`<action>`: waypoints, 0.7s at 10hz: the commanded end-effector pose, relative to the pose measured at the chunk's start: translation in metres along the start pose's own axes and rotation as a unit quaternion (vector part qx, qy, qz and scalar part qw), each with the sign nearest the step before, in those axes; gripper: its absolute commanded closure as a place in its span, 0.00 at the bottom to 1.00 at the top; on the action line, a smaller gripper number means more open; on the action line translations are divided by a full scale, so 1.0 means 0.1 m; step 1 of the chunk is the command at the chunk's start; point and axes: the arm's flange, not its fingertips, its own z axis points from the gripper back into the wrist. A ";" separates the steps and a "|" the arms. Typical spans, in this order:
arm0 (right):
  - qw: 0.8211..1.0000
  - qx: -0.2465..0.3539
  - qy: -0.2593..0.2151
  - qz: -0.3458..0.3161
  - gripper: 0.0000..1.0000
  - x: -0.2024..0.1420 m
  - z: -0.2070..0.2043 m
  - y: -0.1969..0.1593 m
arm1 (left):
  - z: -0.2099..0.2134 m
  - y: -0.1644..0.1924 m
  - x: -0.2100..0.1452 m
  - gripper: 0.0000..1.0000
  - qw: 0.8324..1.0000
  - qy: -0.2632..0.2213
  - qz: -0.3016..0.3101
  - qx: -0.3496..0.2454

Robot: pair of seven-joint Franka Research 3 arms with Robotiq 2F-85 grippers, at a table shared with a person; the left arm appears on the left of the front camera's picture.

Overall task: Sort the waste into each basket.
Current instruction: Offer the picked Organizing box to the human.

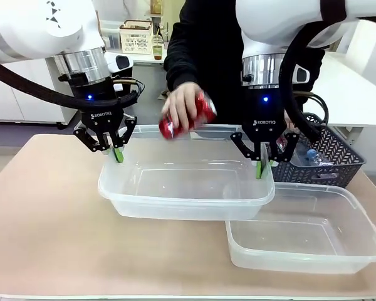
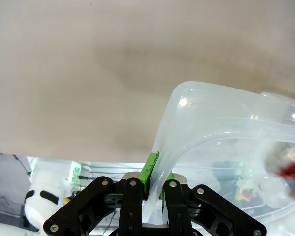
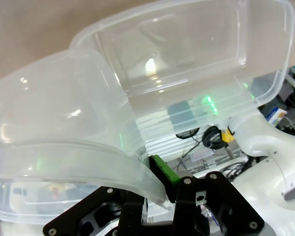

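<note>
The left pincer is clamped narrow on the rolled rim of a clear tub, at the tub's far left corner. In the left wrist view its green pads press the thin plastic wall from both sides, with the pale tabletop beyond. The right pincer grips the same tub at its right end, jaws drawn in on the rim. In the right wrist view one green pad lies flat against the curved plastic edge. Both pincers point down at a tilt, with the tub stretched between them across the middle of the tabletop.

A second clear tub stands on the tabletop to the right and nearer the robot. The held tub's near right corner overlaps this tub's far left corner. Whether the held tub rests there or hangs just above it cannot be told.

The person's hand holds a red can, tilted, just above the far rim of the held tub, between the two arms. The can appears as a red blur at the right edge of the left wrist view.

A dark lattice basket sits behind the second tub, by the right arm. A clear bottle with a blue cap lies inside it.
</note>
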 end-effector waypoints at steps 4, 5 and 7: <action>1.000 -0.006 0.000 -0.004 0.95 0.00 -0.02 -0.03 | 0.08 0.00 -0.01 0.94 1.000 -0.005 0.012 -0.018; 1.000 -0.006 0.000 -0.004 0.95 0.00 -0.02 -0.03 | 0.08 0.00 -0.01 0.94 1.000 -0.005 0.012 -0.018; 1.000 -0.006 0.000 -0.004 0.95 0.00 -0.02 -0.03 | 0.08 0.00 -0.01 0.94 1.000 -0.005 0.012 -0.018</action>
